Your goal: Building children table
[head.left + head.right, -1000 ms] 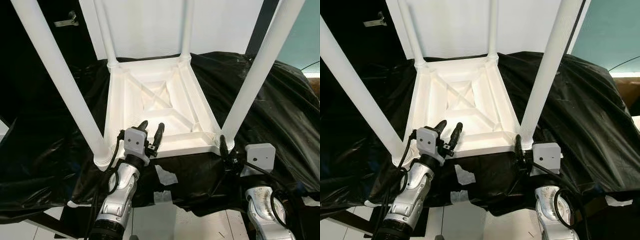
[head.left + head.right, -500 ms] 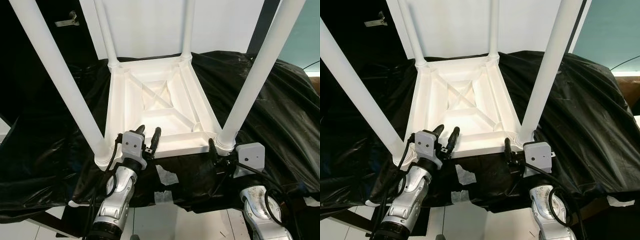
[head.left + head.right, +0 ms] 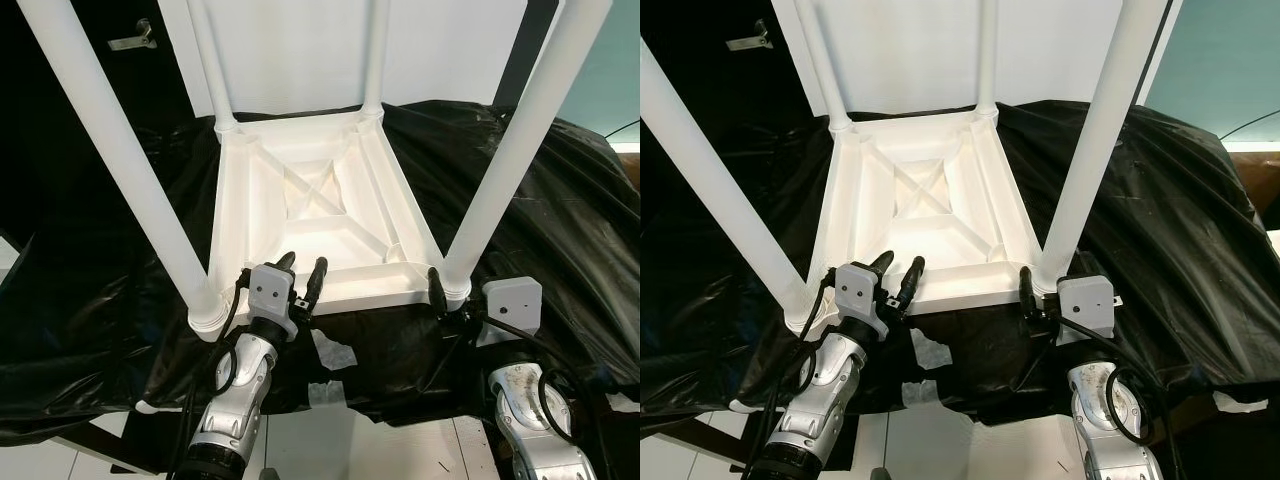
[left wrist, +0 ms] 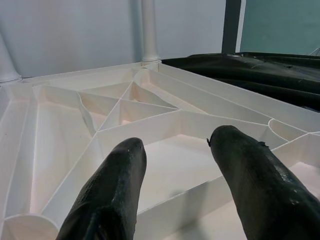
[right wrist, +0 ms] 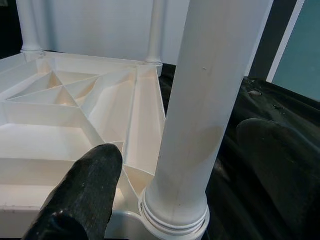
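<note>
Currently, the children's table (image 3: 320,215) is laid upside down on a black sheet (image 3: 560,200), with all four legs seated in the corner sockets. At the near left, the near-left leg (image 3: 120,160) is shown standing; just right of it, the left gripper (image 3: 302,272) is held over the near rim, its fingers (image 4: 107,195) apart and empty. At the near right, the right gripper's (image 5: 200,165) fingers are spread around the near-right leg (image 3: 1090,150) base, not visibly clamped. Assembly is judged nearly complete; tightening and turning upright are left.
</note>
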{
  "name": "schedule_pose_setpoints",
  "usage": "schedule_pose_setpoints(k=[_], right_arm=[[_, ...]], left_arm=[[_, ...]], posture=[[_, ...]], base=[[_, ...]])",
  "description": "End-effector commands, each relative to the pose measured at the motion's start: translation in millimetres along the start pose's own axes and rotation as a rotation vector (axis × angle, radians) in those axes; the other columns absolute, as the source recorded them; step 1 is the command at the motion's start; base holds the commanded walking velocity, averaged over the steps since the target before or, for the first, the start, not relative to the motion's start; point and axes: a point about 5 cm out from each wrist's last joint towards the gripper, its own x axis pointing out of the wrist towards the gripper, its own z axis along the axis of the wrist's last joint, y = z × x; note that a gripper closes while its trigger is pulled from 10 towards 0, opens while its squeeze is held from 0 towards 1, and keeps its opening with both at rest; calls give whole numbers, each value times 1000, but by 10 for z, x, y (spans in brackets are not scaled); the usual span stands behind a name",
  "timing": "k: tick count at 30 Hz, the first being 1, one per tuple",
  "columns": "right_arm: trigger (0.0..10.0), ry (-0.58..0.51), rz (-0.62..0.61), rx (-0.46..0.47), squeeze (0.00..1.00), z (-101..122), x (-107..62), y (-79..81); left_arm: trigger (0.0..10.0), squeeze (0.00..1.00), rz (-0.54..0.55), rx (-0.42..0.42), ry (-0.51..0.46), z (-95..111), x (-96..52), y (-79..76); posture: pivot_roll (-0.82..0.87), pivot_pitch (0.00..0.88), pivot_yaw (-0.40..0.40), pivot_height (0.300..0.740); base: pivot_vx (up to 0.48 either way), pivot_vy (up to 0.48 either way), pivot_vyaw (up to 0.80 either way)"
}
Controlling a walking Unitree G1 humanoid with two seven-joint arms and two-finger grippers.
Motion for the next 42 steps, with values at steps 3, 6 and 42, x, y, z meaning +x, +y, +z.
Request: schedule_pose_setpoints(k=[3, 6, 42], right_arm=[[10000, 3, -19, -21, 0, 1, 7, -35], [10000, -3, -40, -36, 0, 17, 11, -63], [10000, -73, 75, -69, 0, 97, 468, 37]], left_arm=[[10000, 0, -44, 8, -2, -21, 23, -56], [10000, 0, -46, 1, -4, -31, 26, -63], [10000, 0, -442, 106, 49, -144, -248, -99]], posture=[[-21, 0, 6, 740], [-30, 0, 13, 740], [-16, 0, 20, 740]], base=[[0, 0, 0], [0, 0, 0], [0, 0, 0]])
